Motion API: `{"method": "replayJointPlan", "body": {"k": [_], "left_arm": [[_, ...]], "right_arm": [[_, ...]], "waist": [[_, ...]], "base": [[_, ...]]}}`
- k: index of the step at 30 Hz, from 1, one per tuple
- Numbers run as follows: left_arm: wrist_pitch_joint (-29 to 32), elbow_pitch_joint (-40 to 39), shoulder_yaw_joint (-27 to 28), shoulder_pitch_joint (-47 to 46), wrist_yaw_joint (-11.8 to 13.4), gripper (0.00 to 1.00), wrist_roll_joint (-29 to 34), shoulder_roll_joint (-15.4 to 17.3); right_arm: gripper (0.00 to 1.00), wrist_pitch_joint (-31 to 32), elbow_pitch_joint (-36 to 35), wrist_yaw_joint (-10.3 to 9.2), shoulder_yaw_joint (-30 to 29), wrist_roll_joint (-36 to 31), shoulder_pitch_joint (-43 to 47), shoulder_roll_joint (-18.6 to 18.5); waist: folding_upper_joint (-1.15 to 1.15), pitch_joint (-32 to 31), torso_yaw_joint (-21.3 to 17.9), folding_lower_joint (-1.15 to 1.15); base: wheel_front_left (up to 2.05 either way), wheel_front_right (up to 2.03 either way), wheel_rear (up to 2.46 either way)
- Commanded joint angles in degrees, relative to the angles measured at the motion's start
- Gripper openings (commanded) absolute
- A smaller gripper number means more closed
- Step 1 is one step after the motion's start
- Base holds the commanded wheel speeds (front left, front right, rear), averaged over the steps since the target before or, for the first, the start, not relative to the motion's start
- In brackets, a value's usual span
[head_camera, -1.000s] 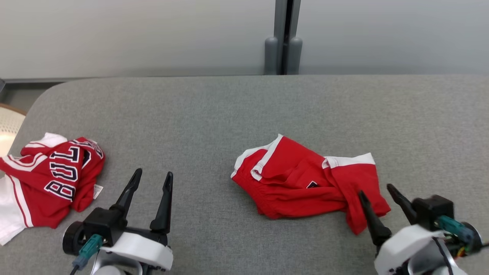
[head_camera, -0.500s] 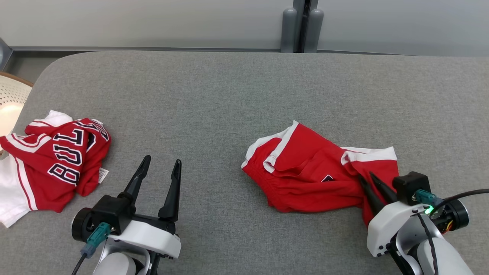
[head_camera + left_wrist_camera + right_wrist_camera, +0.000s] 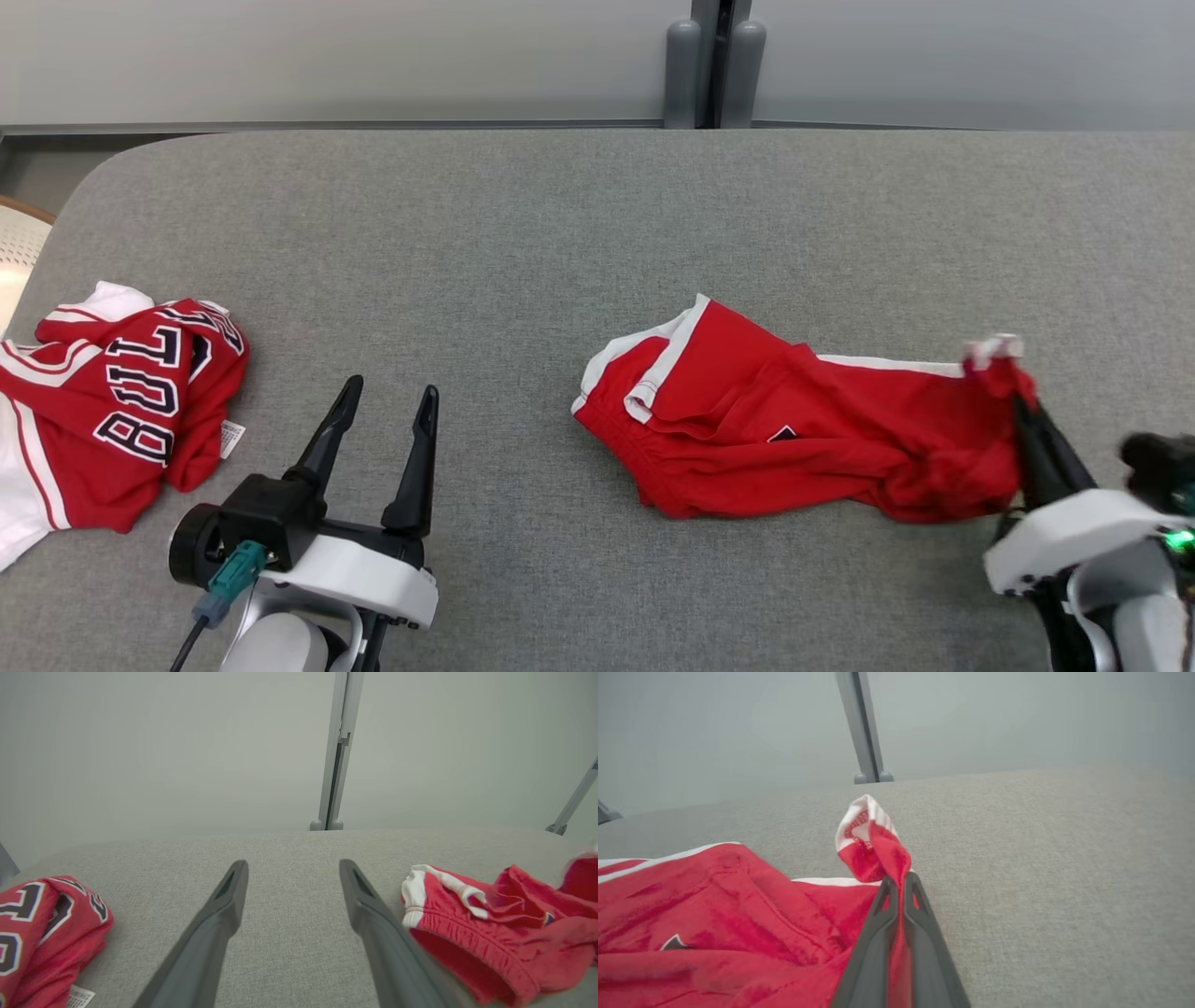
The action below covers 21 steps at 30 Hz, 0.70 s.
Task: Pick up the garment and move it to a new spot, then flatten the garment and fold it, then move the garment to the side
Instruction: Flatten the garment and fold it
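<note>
Right gripper (image 3: 896,883) closed on red shorts (image 3: 794,434) hem corner and pulled it right.
Shorts went from bunched to stretched out, so the move looked underway; left gripper (image 3: 391,389) idle, fingers apart.

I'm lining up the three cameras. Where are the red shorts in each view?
Head view: shorts right of centre.
Left wrist view: shorts at lower right.
Right wrist view: shorts at lower left, corner pinched in the right hand.
Shared landmark: grey post behind the table.

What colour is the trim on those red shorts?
White, edging the red shorts; it shows best in the head view.
</note>
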Motion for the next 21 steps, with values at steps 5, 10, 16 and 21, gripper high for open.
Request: {"method": "replayJointPlan", "body": {"k": [5,10,16,21], "left_arm": [[-0.35,-0.18,0.30,-1.01,0.41,1.00,-0.06,0.44],[-0.34,-0.14,0.01,-1.43,0.38,1.00,-0.08,0.66],[-0.37,-0.50,0.22,-1.18,0.80,1.00,-0.29,0.88],[-0.38,-0.70,0.77,0.48,1.64,1.00,-0.10,1.32]], "right_arm": [[0.64,-2.78,3.88,-0.01,-7.18,4.75,1.10,2.09],[1.00,-6.43,6.64,-0.01,-8.18,6.32,0.20,1.90],[1.00,-11.03,2.86,-0.01,-7.92,4.84,0.32,0.84],[1.00,-10.94,-5.46,-0.01,-4.81,1.46,2.37,-0.25]], "waist": [[0.00,0.48,-0.68,0.00],[0.00,0.58,-1.05,0.00],[0.00,0.03,-1.40,0.00],[0.00,-1.78,-2.08,0.00]], "base": [[0.00,0.00,0.00],[0.00,0.00,0.00],[0.00,0.00,0.00],[0.00,0.00,0.00]]}}
